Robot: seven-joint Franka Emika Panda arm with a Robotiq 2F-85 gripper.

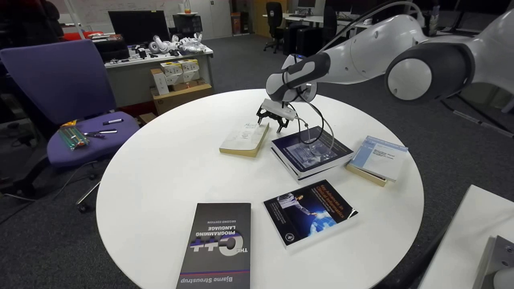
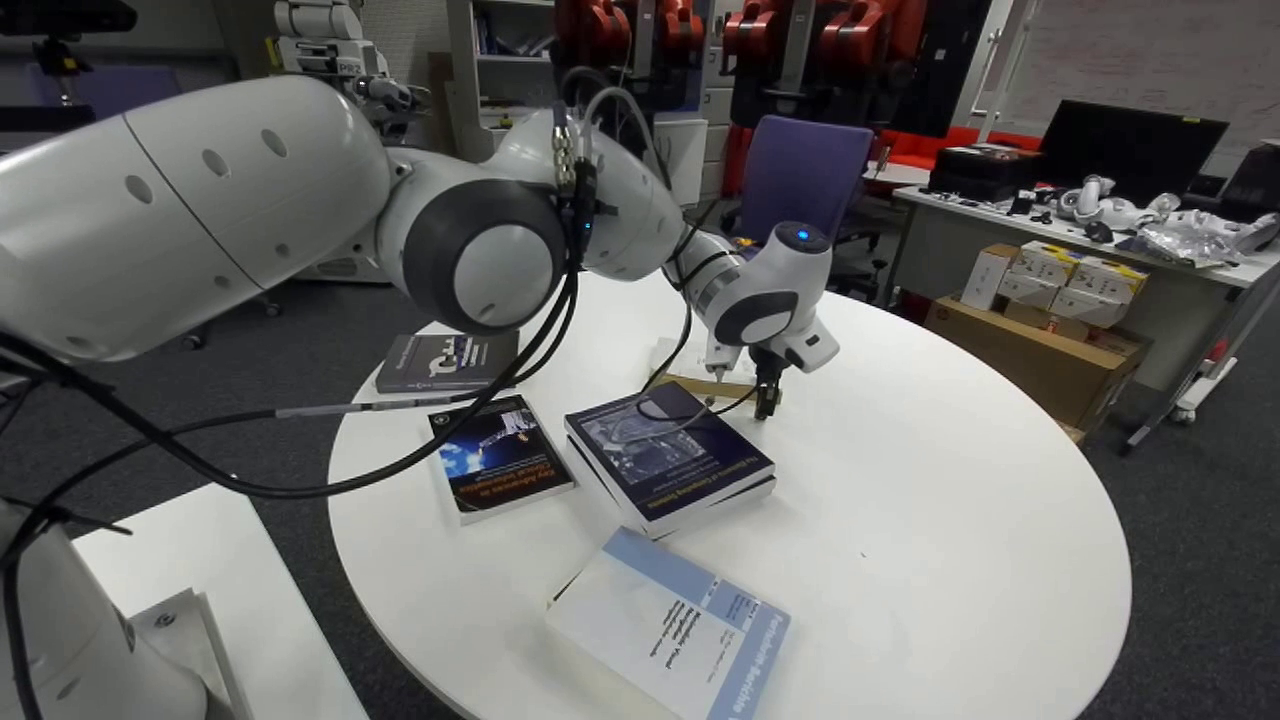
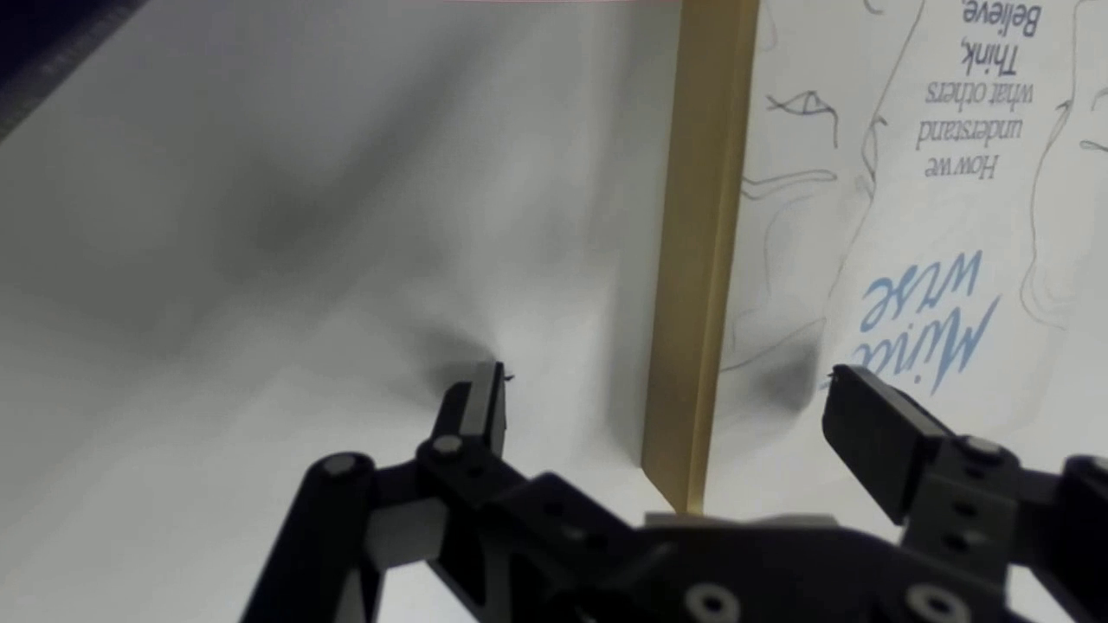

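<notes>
I'm watching the gripper (image 3: 666,372) with its fingers (image 3: 879,433) spread wide and nothing in its grasp: one finger is over the table (image 1: 160,172), the other above the cover of a pale book (image 1: 244,138), with the book's edge between them. Whether either finger touches anything, I can't tell. As I judge it, reaching the pale book is done, but taking hold of it isn't: it lies flat on the table, just beside a stack of books (image 2: 680,465).

The pale book reads "Mind wise" and "How we understand what others Think, Believe". The stack's top cover shows "Computing Systems". A grey book (image 1: 219,245) says "The C++ Programming Language, Second Edition, Bjarne Stroustrup"; a black book (image 1: 309,212), "Key Advances in Clinical Informatics"; a blue-and-white book (image 2: 690,620), "Fortschritt-Berichte", its smaller lettering too blurred for me.
</notes>
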